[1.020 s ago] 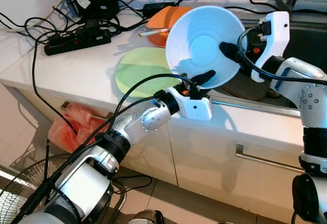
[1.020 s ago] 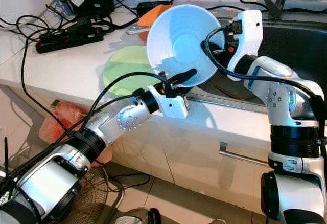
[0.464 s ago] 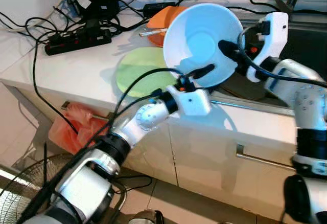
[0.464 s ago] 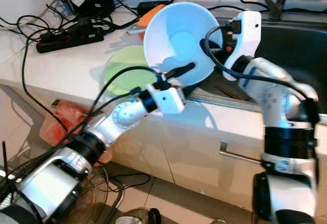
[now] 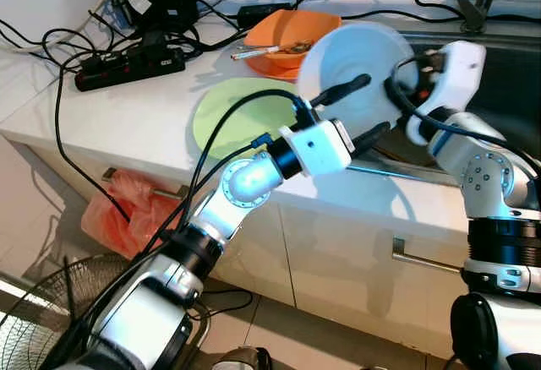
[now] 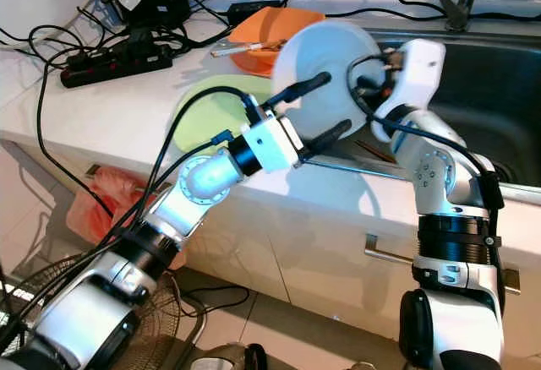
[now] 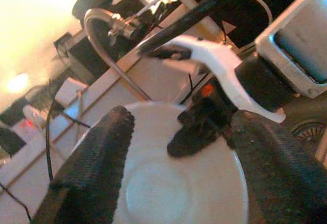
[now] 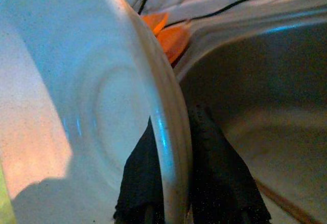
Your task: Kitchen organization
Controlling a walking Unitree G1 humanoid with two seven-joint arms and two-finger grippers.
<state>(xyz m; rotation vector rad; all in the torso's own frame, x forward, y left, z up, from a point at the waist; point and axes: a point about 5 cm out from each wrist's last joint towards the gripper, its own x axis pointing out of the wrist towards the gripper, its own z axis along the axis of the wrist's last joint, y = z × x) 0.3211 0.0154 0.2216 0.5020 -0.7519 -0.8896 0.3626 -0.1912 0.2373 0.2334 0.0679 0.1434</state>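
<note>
— What's lying around, from the head?
— Green plate and orange bowl on the counter, behind the white bowl.
— The wrists?
— Left gripper is spreading wide in front of its open side; right gripper is pinching its rim above the sink.

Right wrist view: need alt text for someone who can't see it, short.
The right gripper is shut on the rim of a white bowl held on edge, one black finger on each side of the rim. Behind it are a dark sink basin and part of an orange dish on the counter.
</note>
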